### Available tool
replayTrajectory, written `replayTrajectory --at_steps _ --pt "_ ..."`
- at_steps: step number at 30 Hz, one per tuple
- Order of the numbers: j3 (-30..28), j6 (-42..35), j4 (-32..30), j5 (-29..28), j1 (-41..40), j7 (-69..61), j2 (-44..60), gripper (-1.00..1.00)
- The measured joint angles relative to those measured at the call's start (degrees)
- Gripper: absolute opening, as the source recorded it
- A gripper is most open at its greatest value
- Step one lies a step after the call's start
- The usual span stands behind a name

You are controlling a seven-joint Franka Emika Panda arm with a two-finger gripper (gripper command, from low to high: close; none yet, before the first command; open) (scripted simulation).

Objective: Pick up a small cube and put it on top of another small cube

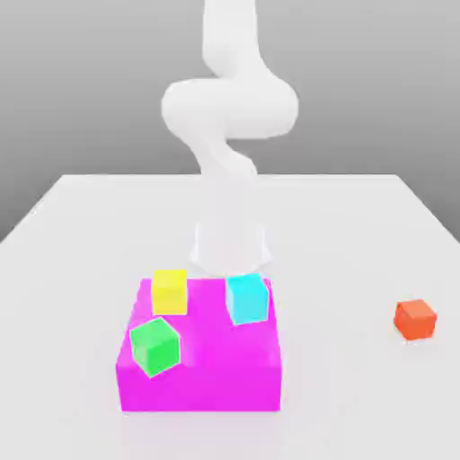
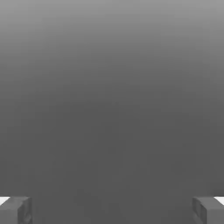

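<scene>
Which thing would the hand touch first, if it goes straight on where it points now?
Probably nothing: ahead of the open hand, the hand view has only plain grey, so the way looks free, though depth there is hard to judge.

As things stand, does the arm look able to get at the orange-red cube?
Probably yes: the orange-red cube sits alone on the table, apart from the magenta block, with nothing on top of it, and the end effector is open and empty. Reach itself I can't confirm.
</scene>
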Motion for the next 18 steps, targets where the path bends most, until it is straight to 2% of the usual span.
replayTrajectory --at_steps 9,18 --pt "0.7 8.0 -6.5 4.9 14.1 -16.7 14.3 0.0" --pt "4.9 15.8 -12.8 7.9 25.4 -31.7 28.2 0.0"
